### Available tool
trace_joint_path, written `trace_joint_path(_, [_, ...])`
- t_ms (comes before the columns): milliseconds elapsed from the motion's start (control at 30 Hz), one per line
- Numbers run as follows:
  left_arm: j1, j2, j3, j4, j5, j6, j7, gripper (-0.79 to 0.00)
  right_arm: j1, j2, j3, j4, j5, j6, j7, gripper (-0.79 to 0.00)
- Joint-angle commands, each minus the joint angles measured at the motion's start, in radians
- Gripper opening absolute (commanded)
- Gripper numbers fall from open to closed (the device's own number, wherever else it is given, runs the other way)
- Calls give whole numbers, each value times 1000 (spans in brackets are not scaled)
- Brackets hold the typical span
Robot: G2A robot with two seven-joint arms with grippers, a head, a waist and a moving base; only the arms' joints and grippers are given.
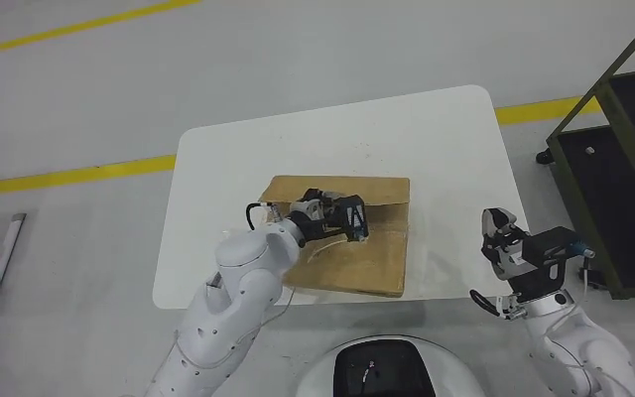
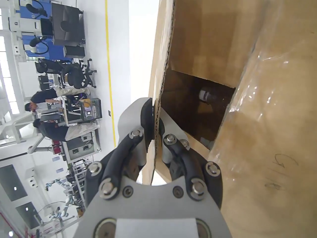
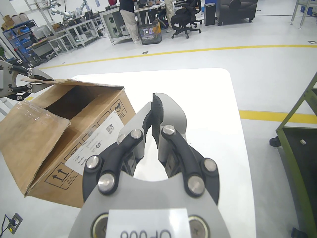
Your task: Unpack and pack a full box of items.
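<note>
The box (image 1: 342, 238) stands near the middle of the table (image 1: 437, 139), partly opened. One flap (image 2: 154, 75) is raised, and its corrugated edge is pinched between the fingers of the left gripper (image 2: 154, 112), which are closed down to the thickness of the cardboard. Through the gap a dark item (image 2: 206, 95) can be made out deep inside; what else is packed there cannot be told. The taped flap (image 2: 277, 87) beside the gap lies half folded over the opening.

The step in hand is judged to be the folding back of the held flap, so that the contents can be reached. It would best be swung in an arc about its crease rather than pulled straight, since a straight pull is likely to drag or tip the box. The pinch should be held near the free edge and not shifted until the flap is laid well past upright. Otherwise it may be expected to spring back.

The right gripper (image 3: 154, 115) hangs over the table's right side, well apart from the box, with its pads almost touching and nothing between them. It could be used to steady the box or to turn back the taped flap.
</note>
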Motion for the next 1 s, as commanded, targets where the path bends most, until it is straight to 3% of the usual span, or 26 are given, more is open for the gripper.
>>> trace_joint_path(0, [-25,-4,15,22,24,22,25,0,-4,1,4,-3,2,-2,0,-785])
trace_joint_path(300, [-226,-46,127,201,164,161,155,0,-34,4,26,-23,12,-5,-7,-785])
trace_joint_path(567, [-379,-102,243,429,249,262,222,0,-70,6,47,-37,18,-4,-17,-785])
trace_joint_path(800, [-422,-145,304,543,251,298,222,0,-97,7,58,-50,24,1,-24,-785])
trace_joint_path(967, [-419,-159,303,554,249,299,206,0,-107,7,59,-54,25,1,-27,-785])
